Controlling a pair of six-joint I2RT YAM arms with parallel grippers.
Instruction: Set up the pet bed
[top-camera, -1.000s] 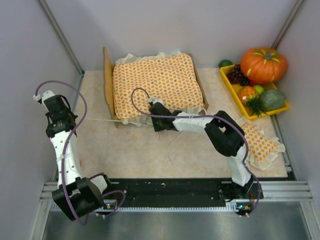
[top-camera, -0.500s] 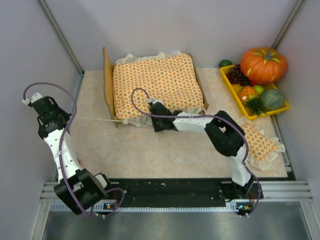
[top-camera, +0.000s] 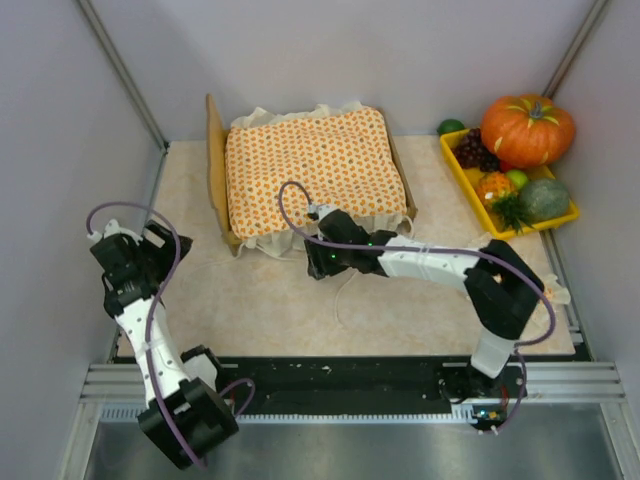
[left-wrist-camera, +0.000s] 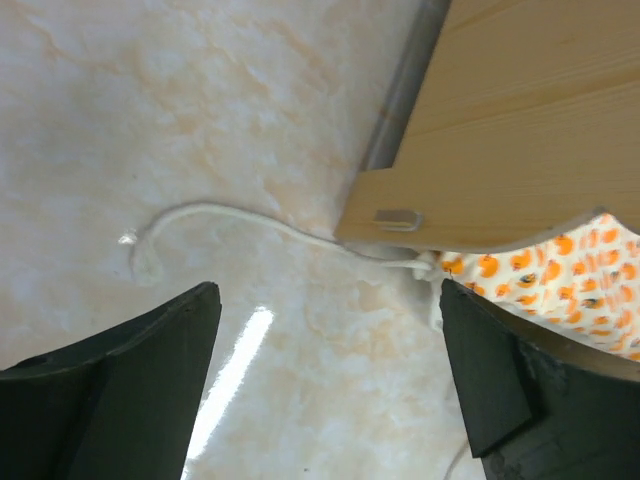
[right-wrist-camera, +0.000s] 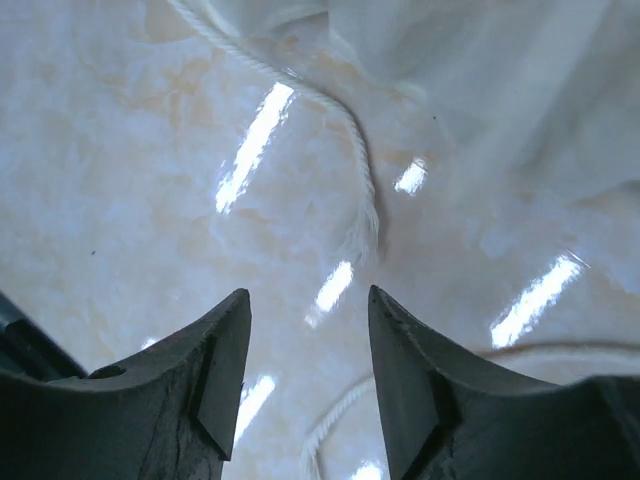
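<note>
**Condition.** The left gripper (left-wrist-camera: 327, 300) was released, its fingers (left-wrist-camera: 140, 390) spread wide with only bare table (top-camera: 250, 310) between them. The right gripper (right-wrist-camera: 305, 305) was also released, at a narrower gap, and grasped nothing.

**Location of the work.** The pet bed (top-camera: 213, 150) stood ahead of both grippers. Its wooden headboard corner (left-wrist-camera: 520, 100) lay beyond the left fingertips, toward the right-hand finger. The orange-dotted bedspread (top-camera: 315, 165) lay on the frame, and its white ruffle (right-wrist-camera: 470, 80) hung just past the right fingertips.

**Hazards.**
- A loose white cord (left-wrist-camera: 250, 215) ran from under the headboard corner across the table ahead of the left fingers. A low forward approach could snag it and drag the bedspread askew.
- A frayed cord end (right-wrist-camera: 360, 225) lay just beyond the right fingertips. Closing there would likely pinch the cord rather than the cloth, and a pull would then shift the cover.
- Closing on the ruffle would risk pulling the bedspread off the frame.
- The left fingers were near the headboard. A sideways sweep toward it could knock or turn the light frame.
</note>
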